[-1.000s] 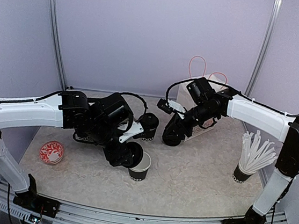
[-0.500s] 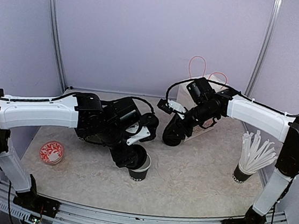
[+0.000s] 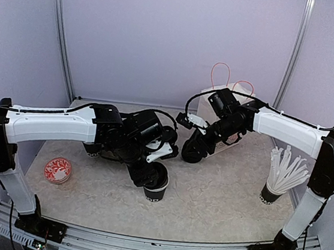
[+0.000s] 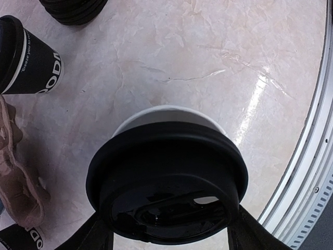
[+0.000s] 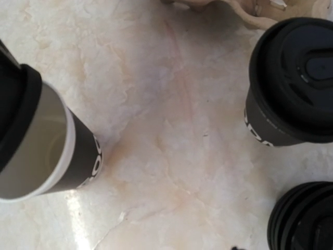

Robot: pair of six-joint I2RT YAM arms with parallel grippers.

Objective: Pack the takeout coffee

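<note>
1 black lid (image 4: 166,190), clamped in the left claw (image 3: 151,175), overhangs a white-rimmed black cup (image 4: 171,113); right claw (image 3: 191,149) unclear.

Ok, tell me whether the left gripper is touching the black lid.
Touching. In the left wrist view, the fingers of the left gripper press against both sides of the black lid, above the open cup.

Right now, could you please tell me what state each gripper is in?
Left gripper: closed on a black lid, over an open cup.
Right gripper: cannot tell whether open or closed.
</note>
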